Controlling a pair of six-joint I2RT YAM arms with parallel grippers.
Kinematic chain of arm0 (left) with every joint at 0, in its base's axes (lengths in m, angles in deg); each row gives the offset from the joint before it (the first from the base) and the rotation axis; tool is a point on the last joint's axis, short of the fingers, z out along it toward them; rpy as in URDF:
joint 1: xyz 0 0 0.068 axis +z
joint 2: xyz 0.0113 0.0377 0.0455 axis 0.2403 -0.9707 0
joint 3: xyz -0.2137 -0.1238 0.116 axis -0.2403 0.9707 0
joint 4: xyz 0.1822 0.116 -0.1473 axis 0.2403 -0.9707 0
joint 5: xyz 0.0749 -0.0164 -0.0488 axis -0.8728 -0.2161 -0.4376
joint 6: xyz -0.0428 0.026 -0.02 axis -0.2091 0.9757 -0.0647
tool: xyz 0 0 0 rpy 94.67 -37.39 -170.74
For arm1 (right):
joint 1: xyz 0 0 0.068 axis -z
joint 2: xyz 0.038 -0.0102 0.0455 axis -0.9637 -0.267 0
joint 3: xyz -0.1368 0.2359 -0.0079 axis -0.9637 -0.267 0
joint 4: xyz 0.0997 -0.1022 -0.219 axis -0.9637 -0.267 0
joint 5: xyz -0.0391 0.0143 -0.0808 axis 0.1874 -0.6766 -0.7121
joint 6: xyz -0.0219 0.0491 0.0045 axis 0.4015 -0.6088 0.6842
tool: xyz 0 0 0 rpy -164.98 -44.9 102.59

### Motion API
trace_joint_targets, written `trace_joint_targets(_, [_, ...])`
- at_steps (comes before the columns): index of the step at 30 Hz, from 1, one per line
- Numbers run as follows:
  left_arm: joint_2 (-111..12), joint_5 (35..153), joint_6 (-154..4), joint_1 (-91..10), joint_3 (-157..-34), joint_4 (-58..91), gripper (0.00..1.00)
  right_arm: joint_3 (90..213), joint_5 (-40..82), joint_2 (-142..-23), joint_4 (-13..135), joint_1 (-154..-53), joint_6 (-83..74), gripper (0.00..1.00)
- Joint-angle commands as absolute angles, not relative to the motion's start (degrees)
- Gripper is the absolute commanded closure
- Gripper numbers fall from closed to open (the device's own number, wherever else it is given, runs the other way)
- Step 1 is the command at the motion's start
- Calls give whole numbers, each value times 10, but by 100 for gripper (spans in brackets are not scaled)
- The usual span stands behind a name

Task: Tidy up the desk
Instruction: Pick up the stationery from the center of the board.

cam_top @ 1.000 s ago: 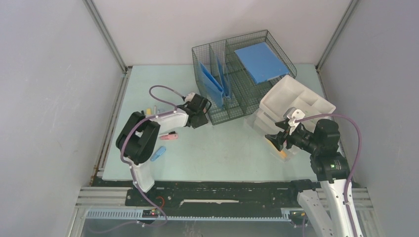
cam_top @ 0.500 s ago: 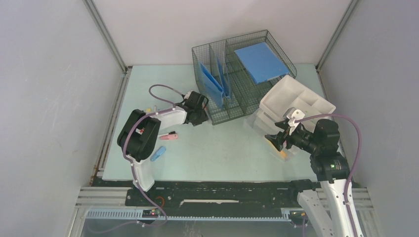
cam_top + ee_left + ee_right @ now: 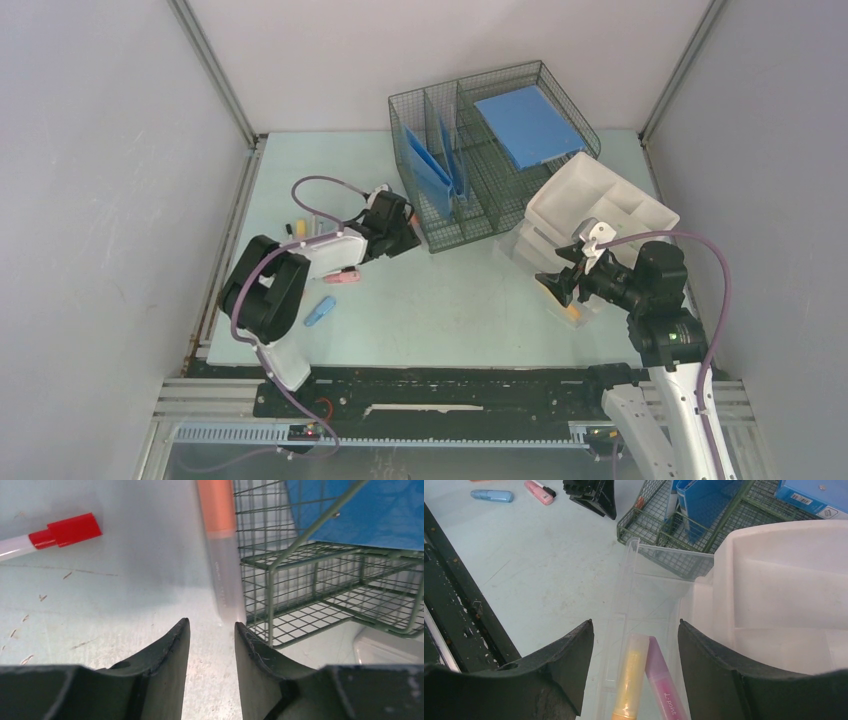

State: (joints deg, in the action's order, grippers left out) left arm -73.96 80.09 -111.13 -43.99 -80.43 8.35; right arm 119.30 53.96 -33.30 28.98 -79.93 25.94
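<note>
**Both grippers empty above the mint-green desk**

The large, flat, pale mint-green desk lies under both arms. The left gripper hangs low over it beside the green wire mesh basket, its fingers parted by a narrow gap with nothing between them. An orange-capped translucent pen lies just ahead, close beside the basket's edge (a red-capped white marker lies further left). The right gripper is spread wide and empty above a clear plastic tray. The tray holds a yellow highlighter and a pink highlighter side by side, next to a white plastic compartment organiser.
</note>
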Motion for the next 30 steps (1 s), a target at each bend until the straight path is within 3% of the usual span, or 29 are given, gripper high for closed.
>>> trace_joint_targets(1, [-710, 813, -1091, -441, -803, 128, 55, 1206, 535, -330, 293, -805, 265, 30])
trace_joint_targets(22, [-808, 821, -1074, -440, -912, -6, 51, 1206, 531, -329, 292, -811, 268, 30])
trace_joint_targets(30, [-820, 829, -1047, -440, -941, -58, 59, 1206, 532, -323, 292, -810, 268, 30])
